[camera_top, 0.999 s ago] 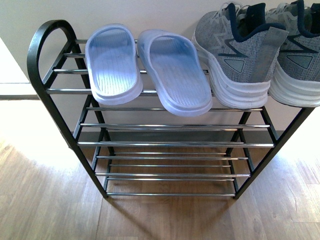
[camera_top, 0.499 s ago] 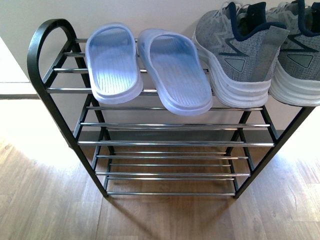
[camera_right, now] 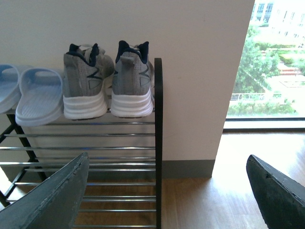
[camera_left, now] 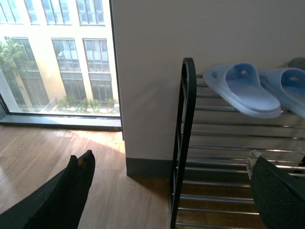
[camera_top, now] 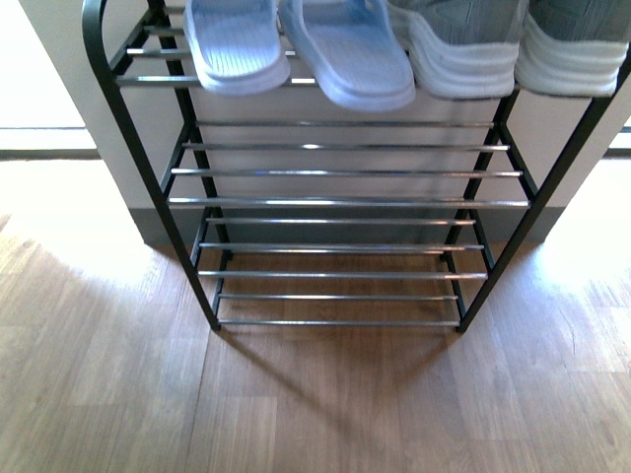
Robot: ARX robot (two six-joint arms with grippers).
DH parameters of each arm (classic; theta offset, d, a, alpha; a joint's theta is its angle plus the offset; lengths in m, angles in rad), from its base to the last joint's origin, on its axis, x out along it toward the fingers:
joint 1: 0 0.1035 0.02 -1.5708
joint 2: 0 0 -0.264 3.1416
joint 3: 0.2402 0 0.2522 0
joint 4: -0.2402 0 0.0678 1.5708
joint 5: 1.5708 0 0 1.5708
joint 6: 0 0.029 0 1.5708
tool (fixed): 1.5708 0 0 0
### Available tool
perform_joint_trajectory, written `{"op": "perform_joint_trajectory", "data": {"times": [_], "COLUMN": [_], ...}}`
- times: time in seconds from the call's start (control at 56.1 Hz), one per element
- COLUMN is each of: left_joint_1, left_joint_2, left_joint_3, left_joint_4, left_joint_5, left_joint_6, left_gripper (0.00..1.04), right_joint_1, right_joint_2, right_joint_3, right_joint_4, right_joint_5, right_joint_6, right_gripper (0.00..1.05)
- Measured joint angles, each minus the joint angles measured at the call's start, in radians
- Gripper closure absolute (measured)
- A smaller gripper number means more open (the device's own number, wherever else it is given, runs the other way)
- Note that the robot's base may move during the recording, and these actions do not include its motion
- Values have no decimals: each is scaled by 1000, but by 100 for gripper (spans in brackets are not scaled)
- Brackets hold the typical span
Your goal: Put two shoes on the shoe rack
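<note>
Now sneakers (camera_right: 107,83) and slides (camera_top: 296,44) top the rack (camera_top: 345,202).

**Count of shoes and racks**

Two pale blue moulded slide sandals (camera_top: 238,44) (camera_top: 347,54). Two grey knit sneakers with white soles (camera_right: 86,86) (camera_right: 131,83), at 3 o'clock of the sandals. One black-framed shoe rack with silver rods (camera_top: 345,202).
</note>
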Motion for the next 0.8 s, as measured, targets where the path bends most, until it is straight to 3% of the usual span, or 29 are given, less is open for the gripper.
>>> {"op": "perform_joint_trajectory", "data": {"times": [0.803], "left_joint_1": [0], "left_joint_2": [0], "left_joint_3": [0], "left_joint_4": [0], "left_joint_5": [-1], "left_joint_6": [0], "left_gripper": [9], "right_joint_1": [0], "right_joint_2": [0], "right_joint_3": [0], "right_joint_4": [-1], "right_joint_5": [-1], "right_joint_6": [0], "right_gripper": [9]}}
